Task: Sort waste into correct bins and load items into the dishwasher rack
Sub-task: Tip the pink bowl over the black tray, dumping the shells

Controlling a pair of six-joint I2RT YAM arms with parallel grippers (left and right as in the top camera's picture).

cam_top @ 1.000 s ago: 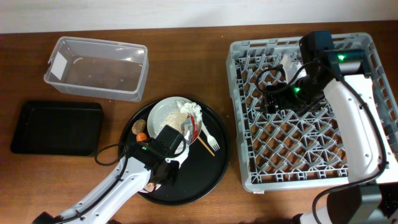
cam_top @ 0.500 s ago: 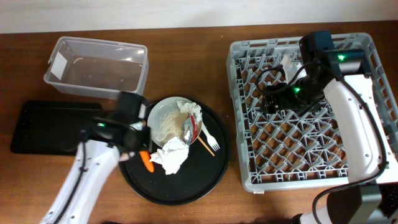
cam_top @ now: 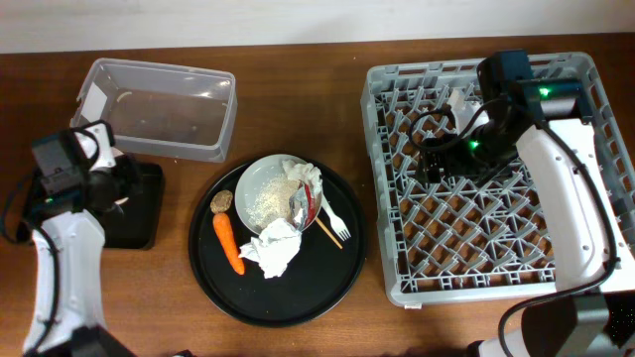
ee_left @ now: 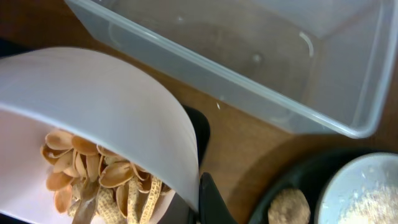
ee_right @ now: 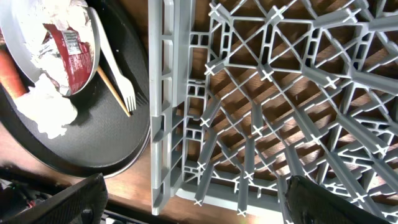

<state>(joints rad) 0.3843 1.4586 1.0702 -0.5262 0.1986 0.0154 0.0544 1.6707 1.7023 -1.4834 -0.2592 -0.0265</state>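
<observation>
My left gripper (cam_top: 111,183) (ee_left: 200,200) is shut on the rim of a white cup (ee_left: 93,106) holding tan peanuts (ee_left: 106,174). It hovers over the right end of the shallow black tray (cam_top: 139,210), beside the clear tub (cam_top: 159,109) (ee_left: 249,62). The white plate (cam_top: 260,188) with rice, a tissue (cam_top: 273,248), a carrot (cam_top: 229,244), a brown lump (cam_top: 220,201), a red wrapper (cam_top: 314,203), the white fork (cam_top: 337,223) and the wooden stick (cam_top: 325,231) lie on the round black tray (cam_top: 213,288). My right gripper (cam_top: 434,164) (ee_right: 193,199) is open and empty above the grey rack (cam_top: 486,228).
The rack fills the table's right side, its left wall close to the round tray. The round tray sits at centre front. The clear tub stands at back left with the shallow black tray in front of it. Bare wood lies between the tub and the rack.
My left arm has swung from the round tray to the left, carrying the white cup over the shallow black tray. The carrot and brown lump now show. The right arm has not moved.
</observation>
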